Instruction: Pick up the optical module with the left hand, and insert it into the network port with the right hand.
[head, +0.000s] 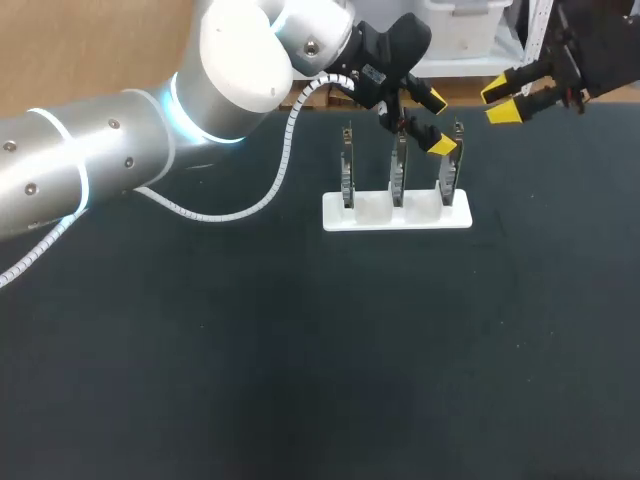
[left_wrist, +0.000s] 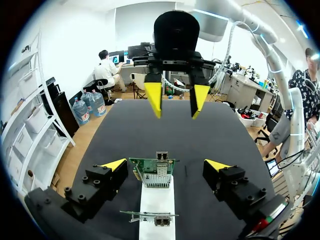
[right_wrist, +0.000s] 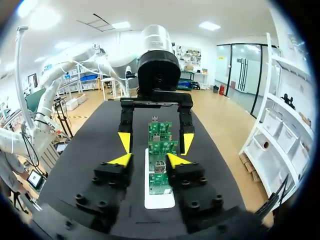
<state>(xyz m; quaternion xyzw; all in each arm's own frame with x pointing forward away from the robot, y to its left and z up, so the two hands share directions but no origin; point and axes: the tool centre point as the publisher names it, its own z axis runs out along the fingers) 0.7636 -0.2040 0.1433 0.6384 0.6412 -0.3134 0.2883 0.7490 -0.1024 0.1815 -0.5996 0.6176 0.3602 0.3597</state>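
A white stand (head: 372, 214) holds three upright green network cards. My left gripper (head: 439, 122) hangs open over the stand's right part. In the left wrist view its fingertips (left_wrist: 114, 164) stand wide on either side of one green card (left_wrist: 152, 172) without touching it. A small silver piece (left_wrist: 161, 156) sticks up from that card's top edge; whether it is the optical module or the port cage I cannot tell. My right gripper (head: 500, 100) hovers beyond the stand's right end, open, nothing between its fingers. It faces the row of cards (right_wrist: 159, 180) and the left gripper (right_wrist: 156, 141).
The dark table (head: 300, 350) spreads wide in front of the stand. The left arm's white cable (head: 250, 205) loops above the table left of the stand. A nearer card (left_wrist: 152, 217) with a silver port sits under the left gripper.
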